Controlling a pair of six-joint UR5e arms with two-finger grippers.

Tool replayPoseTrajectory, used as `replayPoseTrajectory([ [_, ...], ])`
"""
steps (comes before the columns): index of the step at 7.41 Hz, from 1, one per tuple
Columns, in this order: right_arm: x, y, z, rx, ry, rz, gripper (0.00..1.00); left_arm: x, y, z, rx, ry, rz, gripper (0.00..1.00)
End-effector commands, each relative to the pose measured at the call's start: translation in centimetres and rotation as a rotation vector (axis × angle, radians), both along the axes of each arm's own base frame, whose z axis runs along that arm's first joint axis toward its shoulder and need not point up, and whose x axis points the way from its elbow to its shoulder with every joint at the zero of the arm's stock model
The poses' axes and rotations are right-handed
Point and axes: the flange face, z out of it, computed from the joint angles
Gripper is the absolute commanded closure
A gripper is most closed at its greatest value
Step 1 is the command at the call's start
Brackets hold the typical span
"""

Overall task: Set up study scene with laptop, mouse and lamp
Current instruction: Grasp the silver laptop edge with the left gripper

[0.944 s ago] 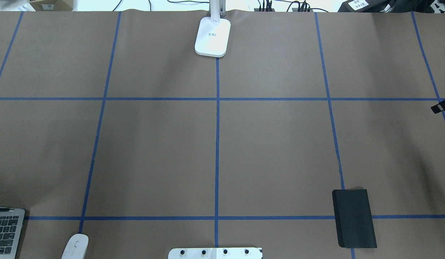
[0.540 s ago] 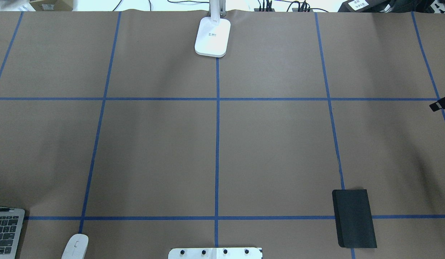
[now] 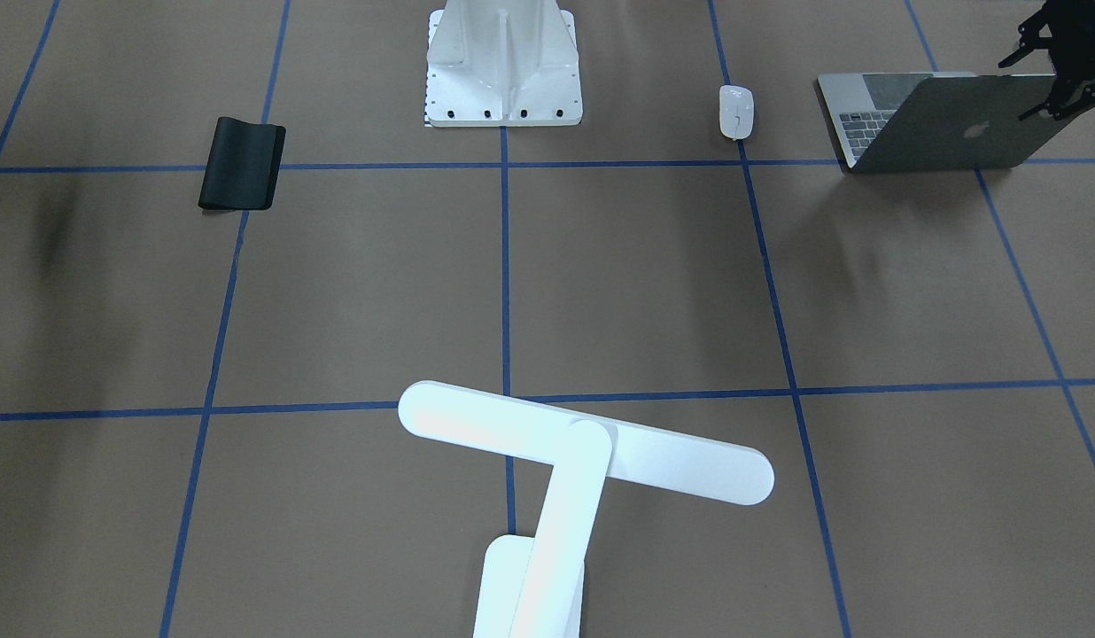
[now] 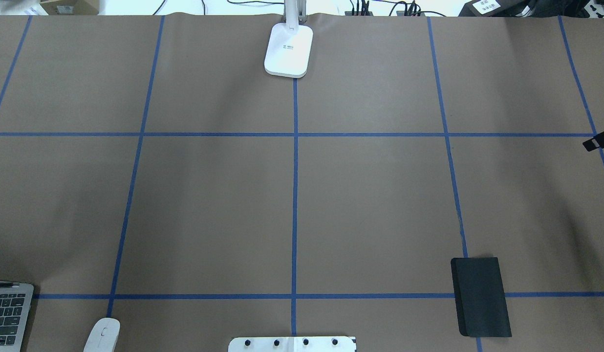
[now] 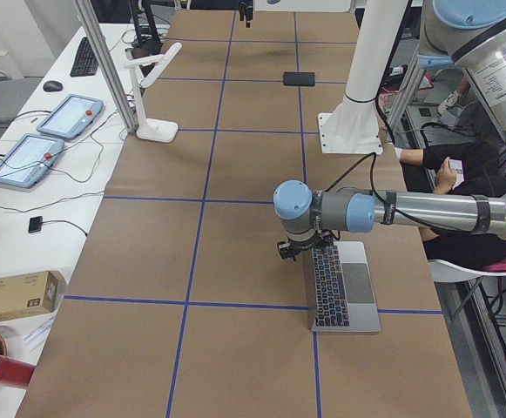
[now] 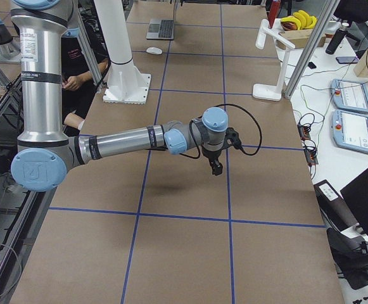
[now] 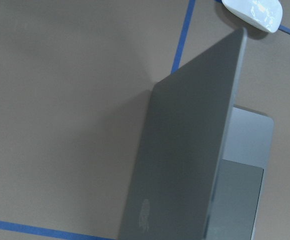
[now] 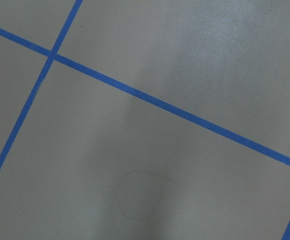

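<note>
The laptop (image 3: 955,128) is sitting half open right at the left pincer (image 3: 1055,75), which is hovering by the lid's upper corner. Pulling there is risking a swinging hinge or a skidding base. The lamp (image 3: 583,452) is standing well apart from both pincers, demanding a long reach. The mouse (image 3: 735,111) is lying well away from the left pincer, past the laptop's other end. The left pincer is being cropped and the right pincer (image 6: 216,167) is outside the front view; both are spread, but I cannot tell whether the left is touching anything.

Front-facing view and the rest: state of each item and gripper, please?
laptop: open, lid raised.
mouse: flat on table, nothing touching it.
lamp: standing, head unfolded.
black mat: lying on table.
left gripper: at laptop lid edge, open.
right gripper: above bare table, open and empty.
</note>
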Motion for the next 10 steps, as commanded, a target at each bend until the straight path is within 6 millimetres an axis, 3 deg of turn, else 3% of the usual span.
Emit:
replayPoseTrajectory([
  [1, -0.01, -0.02, 0.20, -0.004, 0.000, 0.000, 0.00, 0.23, -0.19, -1.24, 0.046, 0.014, 0.011, 0.24],
  [3, -0.07, -0.25, 0.08, -0.002, 0.001, 0.000, 0.00, 0.17, 0.00, -1.04, 0.082, 0.024, 0.032, 0.35],
  [5, -0.10, -0.37, 0.01, -0.001, 0.001, 0.000, 0.00, 0.08, 0.54, -0.58, 0.080, 0.021, 0.043, 0.37],
  [6, -0.10, -0.38, 0.01, -0.001, 0.001, 0.000, 0.00, 0.08, 0.54, -0.66, 0.082, 0.022, 0.043, 0.45],
  [7, -0.08, -0.32, 0.08, -0.002, 0.001, 0.000, 0.00, 0.07, 0.55, -0.49, 0.079, 0.019, 0.043, 0.65],
  [8, -0.01, -0.32, 0.01, -0.001, 0.001, 0.002, 0.00, 0.04, 0.53, -0.53, 0.082, 0.015, 0.043, 0.74],
  [10, -0.08, -0.32, 0.08, -0.002, 0.001, 0.000, 0.00, -0.01, 0.52, -0.52, 0.084, 0.014, 0.042, 0.79],
])
